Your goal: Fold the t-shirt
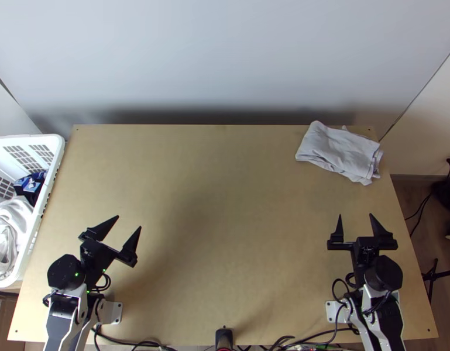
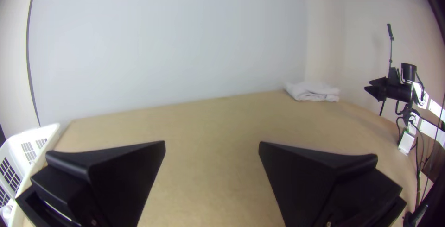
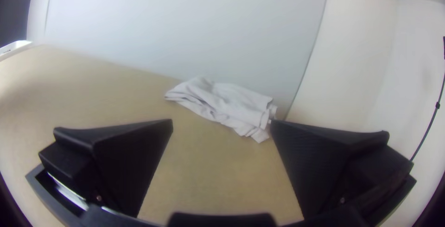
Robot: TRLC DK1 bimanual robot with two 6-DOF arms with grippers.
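Near far right corner of surface, locate folded t-shirt; with left tool and right tool open, avoid pinching top layer only: risk of unfolding.

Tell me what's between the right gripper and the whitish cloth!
Just bare wooden table lies between the right gripper and the cloth in the top view.

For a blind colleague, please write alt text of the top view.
A pale t-shirt lies loosely folded on a wooden table, far right. The left gripper and right gripper are open, nearer the front. A white basket stands left.
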